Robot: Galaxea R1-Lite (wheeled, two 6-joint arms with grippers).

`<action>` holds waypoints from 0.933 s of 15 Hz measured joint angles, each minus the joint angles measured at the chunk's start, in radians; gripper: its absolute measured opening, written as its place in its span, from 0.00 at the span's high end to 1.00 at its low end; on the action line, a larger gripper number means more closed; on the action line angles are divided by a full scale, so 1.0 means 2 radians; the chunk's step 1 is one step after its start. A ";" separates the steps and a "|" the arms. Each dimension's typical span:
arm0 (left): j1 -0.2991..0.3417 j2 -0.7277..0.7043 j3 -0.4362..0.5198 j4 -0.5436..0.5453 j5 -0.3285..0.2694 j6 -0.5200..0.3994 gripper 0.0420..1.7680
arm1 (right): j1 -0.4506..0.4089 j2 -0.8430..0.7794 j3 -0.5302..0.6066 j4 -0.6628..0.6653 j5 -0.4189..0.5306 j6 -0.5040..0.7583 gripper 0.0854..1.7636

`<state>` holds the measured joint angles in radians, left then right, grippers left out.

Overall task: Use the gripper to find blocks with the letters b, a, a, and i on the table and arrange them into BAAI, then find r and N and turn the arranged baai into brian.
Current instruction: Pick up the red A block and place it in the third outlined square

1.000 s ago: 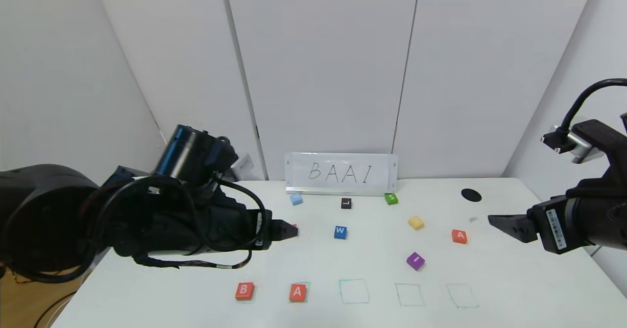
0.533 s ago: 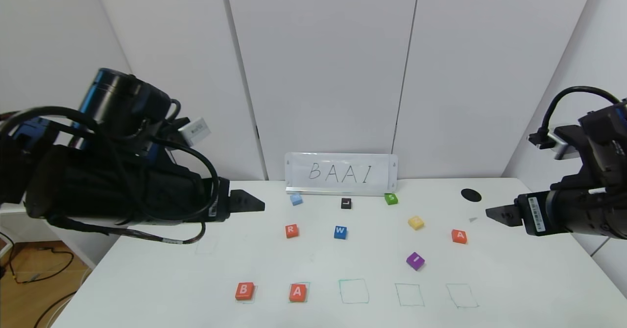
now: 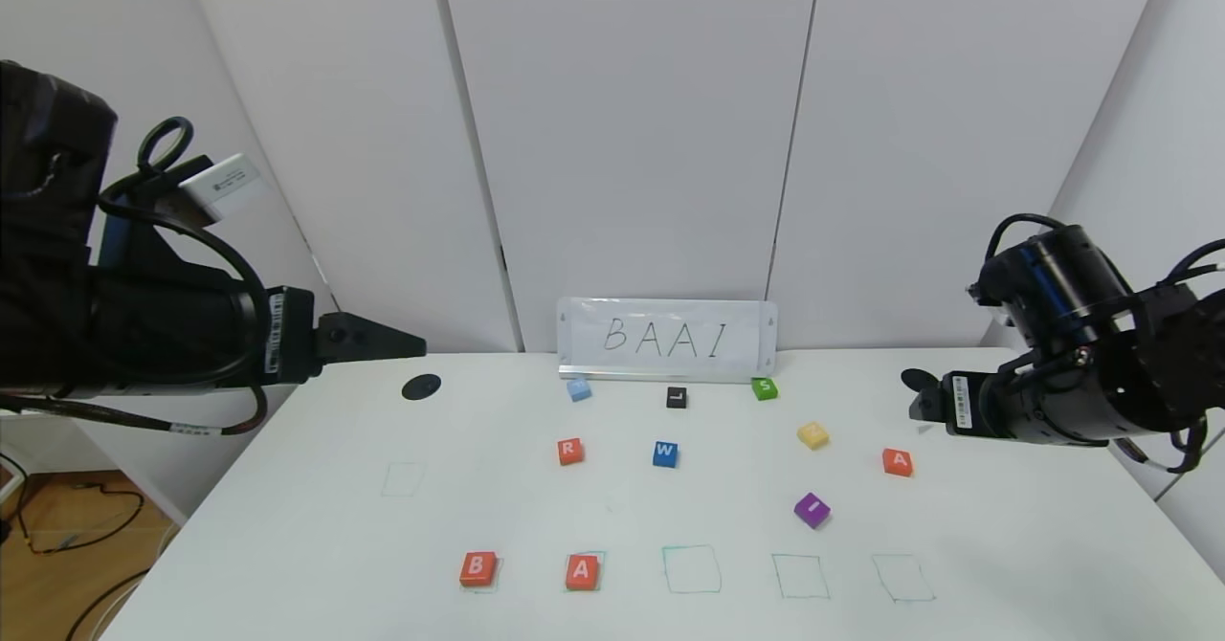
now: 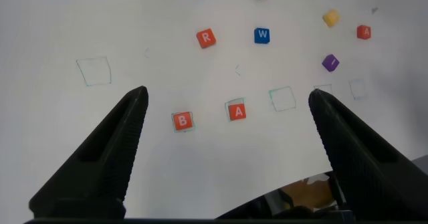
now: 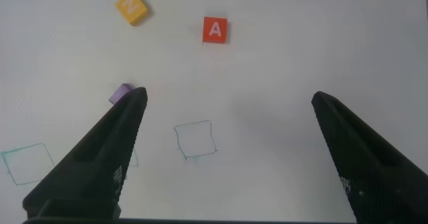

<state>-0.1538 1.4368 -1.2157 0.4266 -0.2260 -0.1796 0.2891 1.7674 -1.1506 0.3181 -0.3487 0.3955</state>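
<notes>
Holding our left gripper [image 3: 412, 343] high off the table's [image 3: 287, 545] left edge, above the near black hole [image 3: 421, 386], we keep its fingers spread wide with nothing between them. Our right gripper [image 5: 227, 157] hangs over the right side of the table, fingers also wide apart and empty, just beyond the loose orange-red A block [image 3: 897, 462]. Taking the BAAI sign [image 3: 667, 337] as landmark: the B block [image 3: 478, 568] and a second A block [image 3: 581, 571] sit in the front row of green squares, well in front of it. The purple I block [image 3: 812, 509] lies in front and to its right. The R block [image 3: 569, 451] sits in front of the sign's left end, beside the blue W block [image 3: 665, 453].
</notes>
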 joint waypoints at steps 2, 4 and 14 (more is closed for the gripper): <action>0.006 -0.008 0.001 0.002 -0.002 0.004 0.04 | -0.001 0.030 -0.005 -0.001 0.000 0.009 0.00; 0.008 -0.014 0.009 0.001 -0.002 0.022 0.04 | -0.006 0.059 -0.011 -0.004 0.004 0.015 0.00; 0.014 -0.020 0.029 -0.007 -0.001 0.046 0.03 | -0.057 0.169 -0.065 -0.026 0.080 0.007 0.00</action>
<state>-0.1249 1.3966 -1.1583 0.4126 -0.2283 -0.0883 0.1751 2.1062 -1.2811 0.2651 -0.1891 0.4098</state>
